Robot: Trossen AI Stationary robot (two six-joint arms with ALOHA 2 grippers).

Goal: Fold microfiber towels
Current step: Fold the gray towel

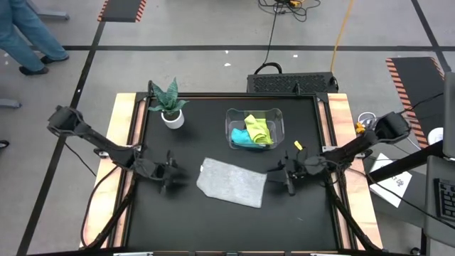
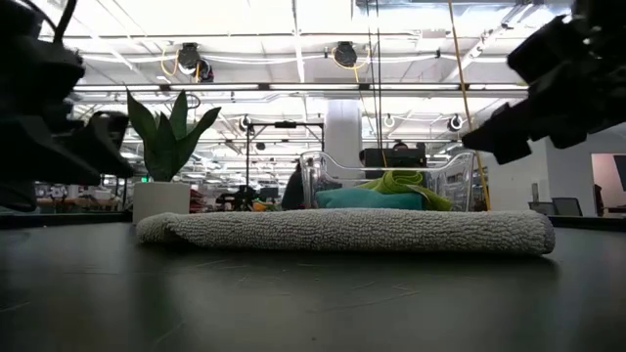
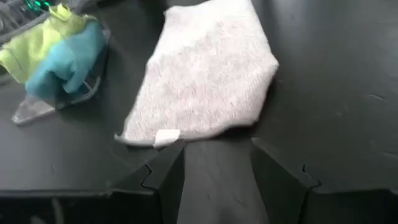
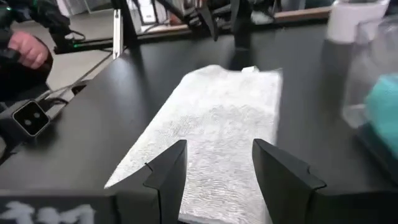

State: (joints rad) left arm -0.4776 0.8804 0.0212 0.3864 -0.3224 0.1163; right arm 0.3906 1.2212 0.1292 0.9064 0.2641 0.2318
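A light grey microfiber towel (image 1: 231, 183) lies folded flat on the black table, near its middle; in the low view the towel (image 2: 342, 230) is a low, thick pad. My left gripper (image 1: 167, 174) stands open just off the towel's left edge, its fingers (image 3: 165, 177) short of the cloth (image 3: 202, 74) and its white tag (image 3: 166, 137). My right gripper (image 1: 288, 176) stands open just off the right edge, facing along the towel (image 4: 211, 118). A yellow-green towel (image 1: 258, 126) and a teal blue towel (image 1: 242, 137) lie bunched in the clear bin (image 1: 277, 114).
The clear plastic bin stands behind the grey towel, toward the far edge. A potted plant (image 1: 170, 107) in a white pot stands at the far left. A small yellow object (image 1: 298, 145) lies right of the bin. A person's hand (image 4: 25, 50) shows beyond the table's near edge.
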